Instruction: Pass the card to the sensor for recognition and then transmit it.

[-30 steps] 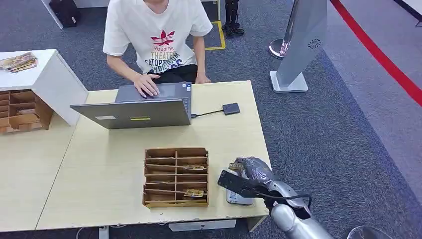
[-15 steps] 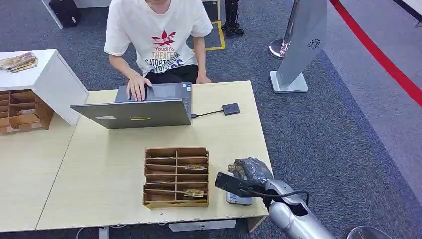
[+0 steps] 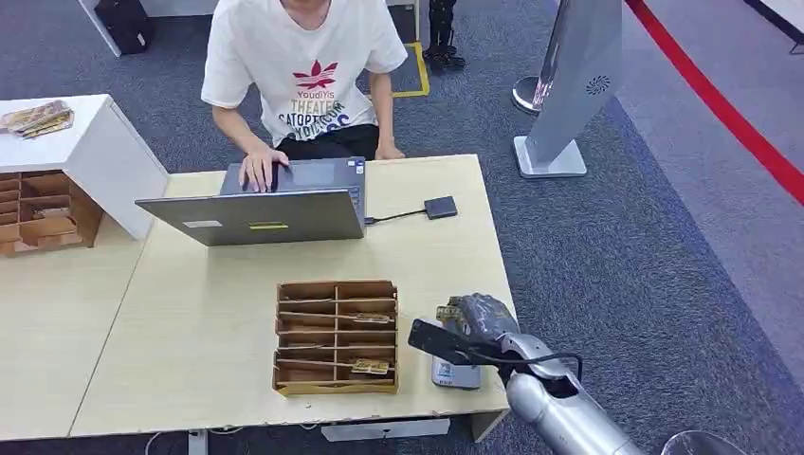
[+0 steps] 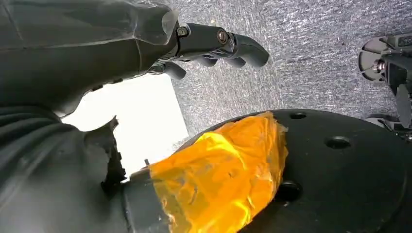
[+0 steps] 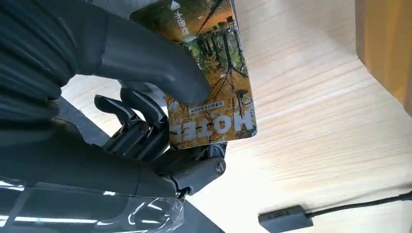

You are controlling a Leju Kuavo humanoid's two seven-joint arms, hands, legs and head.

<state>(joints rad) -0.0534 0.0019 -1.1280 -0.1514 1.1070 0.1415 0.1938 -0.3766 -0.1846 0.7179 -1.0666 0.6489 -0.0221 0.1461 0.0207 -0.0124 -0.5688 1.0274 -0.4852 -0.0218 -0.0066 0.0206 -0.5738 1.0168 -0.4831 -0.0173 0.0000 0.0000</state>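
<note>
Robot hand [image 4: 145, 43] (empty) above carpet [image 4: 272, 58]

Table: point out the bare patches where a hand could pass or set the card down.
Bare wood lies between the laptop and the wooden card organizer, also left of the organizer, and right of the laptop around the small black box. It is crowded at the near right corner, where the right hand holds the card.

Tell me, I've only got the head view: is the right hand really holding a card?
Observer: Yes. In the right wrist view, the right hand pins a card under its thumb. The card is printed with autumn trees and HOTEL.
Operator: And the left hand?
Observer: The left wrist view shows the left hand hanging over grey carpet, holding nothing.
</note>
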